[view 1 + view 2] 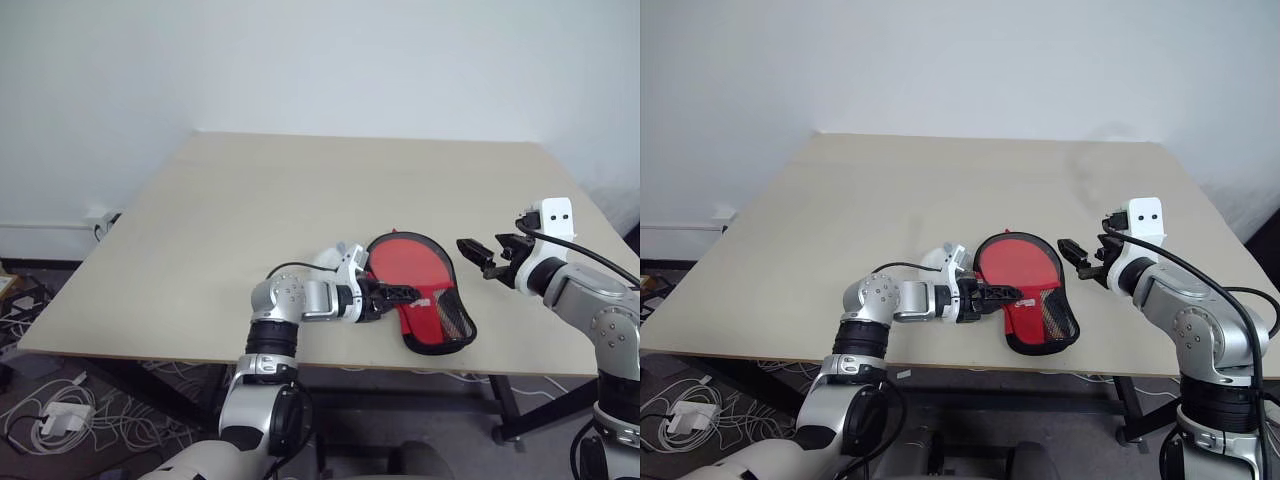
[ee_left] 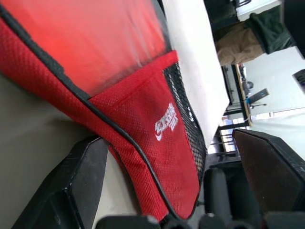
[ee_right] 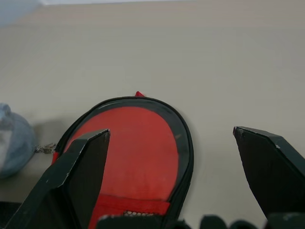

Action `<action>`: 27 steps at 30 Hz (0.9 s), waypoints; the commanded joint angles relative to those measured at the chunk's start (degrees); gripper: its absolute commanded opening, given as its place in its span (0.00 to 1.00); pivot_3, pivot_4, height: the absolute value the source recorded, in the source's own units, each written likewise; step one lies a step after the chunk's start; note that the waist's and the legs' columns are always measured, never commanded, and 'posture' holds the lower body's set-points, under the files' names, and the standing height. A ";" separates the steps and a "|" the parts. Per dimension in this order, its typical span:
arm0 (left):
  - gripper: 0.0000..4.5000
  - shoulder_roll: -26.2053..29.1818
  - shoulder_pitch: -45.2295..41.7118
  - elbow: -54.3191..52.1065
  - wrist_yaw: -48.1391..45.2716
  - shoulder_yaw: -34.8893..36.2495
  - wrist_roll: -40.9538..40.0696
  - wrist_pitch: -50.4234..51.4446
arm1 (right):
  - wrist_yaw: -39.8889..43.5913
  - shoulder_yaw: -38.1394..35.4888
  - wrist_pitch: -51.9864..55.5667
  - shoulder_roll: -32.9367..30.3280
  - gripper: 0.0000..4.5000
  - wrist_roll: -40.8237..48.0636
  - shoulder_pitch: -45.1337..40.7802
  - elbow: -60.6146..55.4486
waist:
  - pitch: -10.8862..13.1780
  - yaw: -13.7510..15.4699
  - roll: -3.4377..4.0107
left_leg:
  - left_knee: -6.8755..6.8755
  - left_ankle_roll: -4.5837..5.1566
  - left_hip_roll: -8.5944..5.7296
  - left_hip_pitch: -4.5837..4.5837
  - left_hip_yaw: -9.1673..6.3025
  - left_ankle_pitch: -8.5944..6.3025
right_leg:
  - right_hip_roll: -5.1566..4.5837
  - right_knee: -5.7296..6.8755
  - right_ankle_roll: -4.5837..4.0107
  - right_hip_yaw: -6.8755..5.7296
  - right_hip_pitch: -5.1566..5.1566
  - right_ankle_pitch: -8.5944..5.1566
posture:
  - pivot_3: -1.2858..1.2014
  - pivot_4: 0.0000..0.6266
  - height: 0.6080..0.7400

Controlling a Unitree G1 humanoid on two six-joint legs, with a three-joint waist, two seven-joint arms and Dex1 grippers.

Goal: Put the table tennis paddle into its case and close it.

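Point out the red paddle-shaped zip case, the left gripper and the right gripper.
Red paddle-shaped zip case (image 1: 408, 262): left eye view, on its round clear-pocket face.
Left gripper (image 1: 398, 293): left eye view, between its fingertips, over the case's narrow end.
Right gripper (image 1: 474, 254): left eye view, between its open fingertips.

The case (image 1: 425, 295) lies flat on the counter (image 1: 300, 200) near its front edge, right of the middle. It is paddle-shaped, red with black edging, a white logo and a dark mesh patch; its round end points away from that edge.
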 commanded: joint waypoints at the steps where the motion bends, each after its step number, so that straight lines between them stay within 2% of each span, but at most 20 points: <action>1: 0.63 -1.01 -0.85 -0.61 1.14 1.17 -1.58 1.55 | -0.38 -1.99 -0.32 0.00 1.00 -0.44 -1.04 -0.60 | 0.00 -0.01 0.00 | 0.00 0.00 0.00 0.00 0.00 0.00 | 0.00 0.00 0.00 0.00 -0.01 0.00 | 0.52 0.00 1.00; 3: 0.48 -0.83 -0.84 -0.98 2.56 1.29 -1.07 1.93 | -0.28 -2.30 0.01 -0.17 1.00 -0.57 -1.12 -0.38 | 0.00 -0.01 0.00 | 0.00 0.00 0.00 0.00 -0.01 0.00 | 0.01 0.00 0.00 0.00 0.00 0.00 | 0.52 0.00 1.00; 8: 0.48 -1.84 -1.25 0.20 5.74 3.81 -1.27 2.47 | -0.54 -2.72 0.36 0.23 1.00 -1.13 -1.37 0.47 | 0.00 -0.03 0.00 | -0.01 0.00 0.00 0.01 -0.01 0.00 | 0.01 0.00 0.00 0.00 0.00 0.00 | 0.52 0.00 1.00; 15: 0.48 -3.53 -2.02 3.60 7.92 3.68 -0.50 -0.88 | -1.36 -2.68 0.82 0.90 1.00 -2.11 -1.58 0.94 | 0.00 -0.03 0.01 | -0.01 0.00 0.00 0.02 -0.03 0.00 | 0.03 0.01 0.00 0.00 0.00 0.00 | 0.52 0.00 1.00; 18: 0.35 -4.02 -2.79 6.14 9.06 4.77 -1.02 -2.44 | -1.96 -3.44 1.09 1.08 1.00 -2.26 -1.72 1.37 | -0.01 -0.03 0.01 | 0.00 0.00 0.00 0.03 -0.03 0.00 | 0.03 0.01 -0.01 0.00 0.02 0.01 | 0.52 0.00 1.00; 22: 0.04 -5.05 -3.04 7.83 9.97 3.61 -0.80 -3.80 | -2.34 -3.64 0.88 1.12 1.00 -3.30 -1.63 1.84 | -0.02 -0.02 0.02 | 0.00 0.00 0.00 0.03 -0.03 0.00 | 0.02 0.01 -0.01 0.00 0.02 0.01 | 0.52 0.00 1.00; 23: 0.01 -5.35 -3.10 8.42 10.57 3.70 -0.73 -4.12 | -2.32 -3.84 0.92 1.24 1.00 -3.32 -1.64 1.87 | -0.02 -0.02 0.02 | 0.00 0.00 0.00 0.03 -0.03 0.00 | 0.02 0.01 -0.01 0.00 0.02 0.01 | 0.52 0.00 1.00; 27: 0.01 -5.09 -3.06 9.44 10.72 3.03 -0.90 -4.55 | -2.80 -4.29 1.14 1.79 1.00 -3.71 -1.68 1.79 | -0.03 -0.02 0.03 | 0.00 0.00 0.00 0.05 -0.03 0.00 | 0.02 0.01 -0.01 0.00 0.05 0.01 | 0.52 0.00 1.00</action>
